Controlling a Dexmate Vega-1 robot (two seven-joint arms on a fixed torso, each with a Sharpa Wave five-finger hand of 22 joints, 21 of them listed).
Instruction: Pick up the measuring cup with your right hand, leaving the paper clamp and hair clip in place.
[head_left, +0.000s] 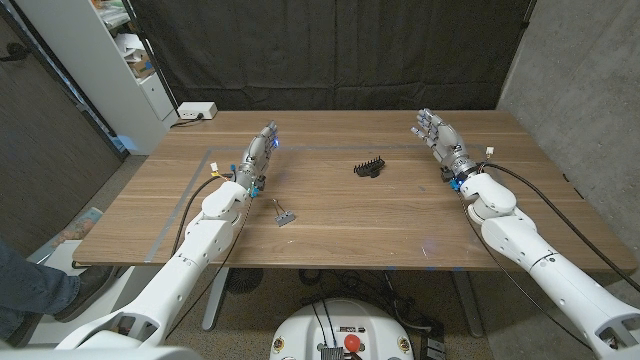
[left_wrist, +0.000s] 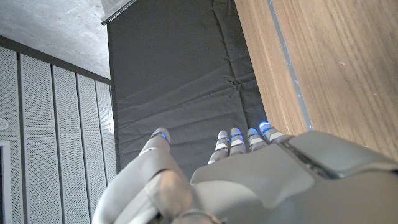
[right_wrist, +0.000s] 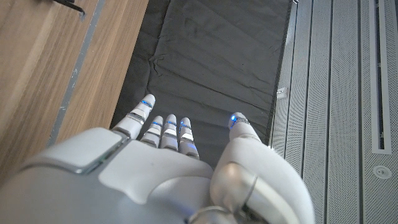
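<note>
A black toothed hair clip (head_left: 370, 168) lies near the middle of the wooden table (head_left: 400, 230). A small grey paper clamp (head_left: 283, 214) with its wire handle sits nearer the front, to the left of centre. My right hand (head_left: 438, 135) is raised at the back right of the table, fingers apart and holding nothing, well to the right of the hair clip. My left hand (head_left: 260, 152) is at the back left, fingers stretched out and empty, behind the paper clamp. The right wrist view shows my right hand (right_wrist: 168, 168) from behind, with a black object's edge (right_wrist: 69, 5) on the wood.
A white box (head_left: 195, 111) with a cable sits on the table's far left corner. A white shelf unit (head_left: 125, 55) stands to the left and a black curtain (head_left: 330, 50) hangs behind. A thin taped line (head_left: 200, 175) marks the tabletop. A person's leg (head_left: 30, 285) is at bottom left.
</note>
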